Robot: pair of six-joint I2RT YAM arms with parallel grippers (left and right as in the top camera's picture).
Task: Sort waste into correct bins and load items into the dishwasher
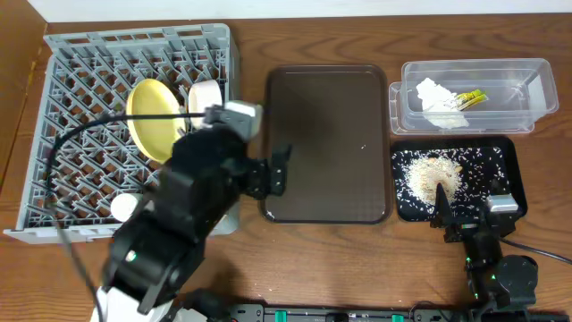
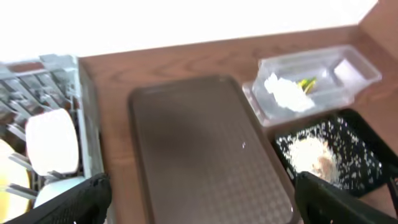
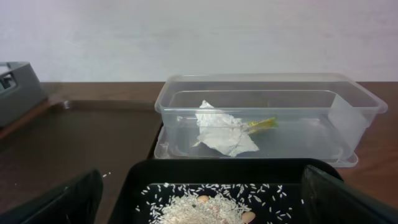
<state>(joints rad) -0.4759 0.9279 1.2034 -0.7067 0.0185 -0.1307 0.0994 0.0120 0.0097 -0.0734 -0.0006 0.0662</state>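
status: close to complete, as far as can be seen.

waste: the crumpled tissue and the snack wrapper lie together inside the clear tub at the upper right of the overhead frame. the rice scraps are heaped in the black tray just below it, with loose grains scattered over its floor. the brown serving tray at centre carries nothing but a speck or two.

loading: the yellow plate stands on edge among the pegs of the dish rack at left. a white bowl is just beside it, toward the rack's upper right. a small white item (probably the cup) sits near the rack's lower edge.

end effectors: the left gripper hangs over the serving tray's left edge, fingers spread wide, holding nothing. the right gripper sits low at the black tray's near edge, jaws likewise wide apart and empty.

not verified: the chopsticks cannot be found in any view. the left arm covers the lower right part of the rack from overhead, and the left wrist view is blurred and shows only one corner of the rack.

judgement: no task item shows loose on the table, so what is left is at most accounting for the chopsticks.
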